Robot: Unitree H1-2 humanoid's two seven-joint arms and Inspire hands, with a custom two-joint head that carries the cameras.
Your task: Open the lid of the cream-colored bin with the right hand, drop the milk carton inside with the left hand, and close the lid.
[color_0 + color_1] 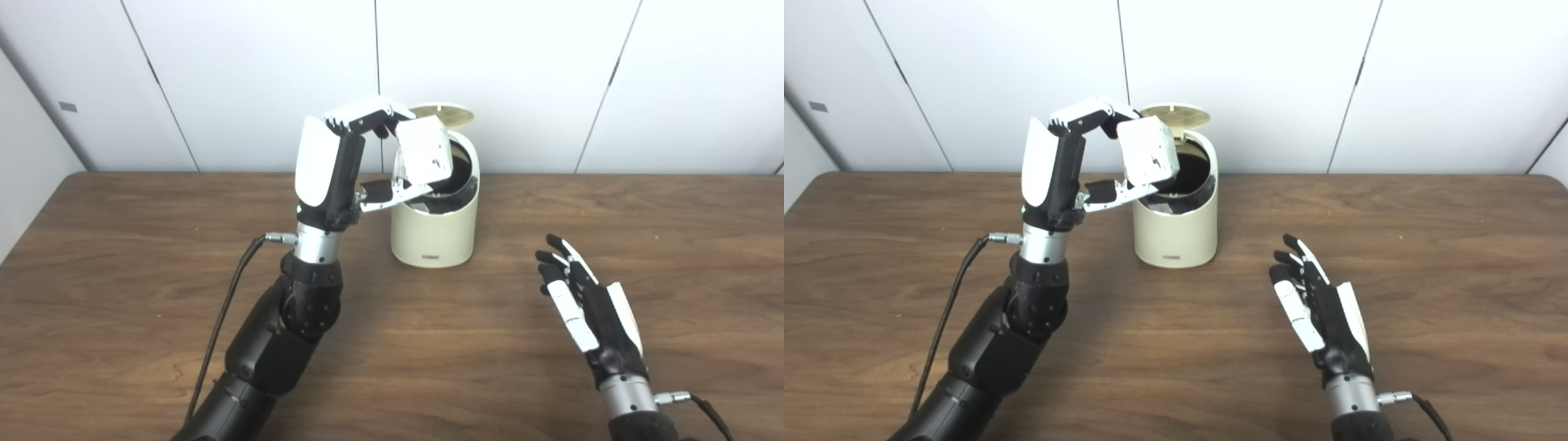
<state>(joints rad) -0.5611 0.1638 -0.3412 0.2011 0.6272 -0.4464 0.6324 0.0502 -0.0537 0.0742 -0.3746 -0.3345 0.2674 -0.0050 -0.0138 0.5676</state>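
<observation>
Cream-colored round plastic bin has its lid up already. Left robot hand pinches the white milk carton, tilted over the bin. Right robot hand rests empty, fingers spread.

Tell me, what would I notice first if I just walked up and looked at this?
First you would spot the left hand lifted high, pinching a white milk carton tilted right over the mouth of the cream bin. The bin stands at the back middle of the brown table with its round lid flipped up behind it. The right hand waits open near the table's front right, holding nothing.
</observation>
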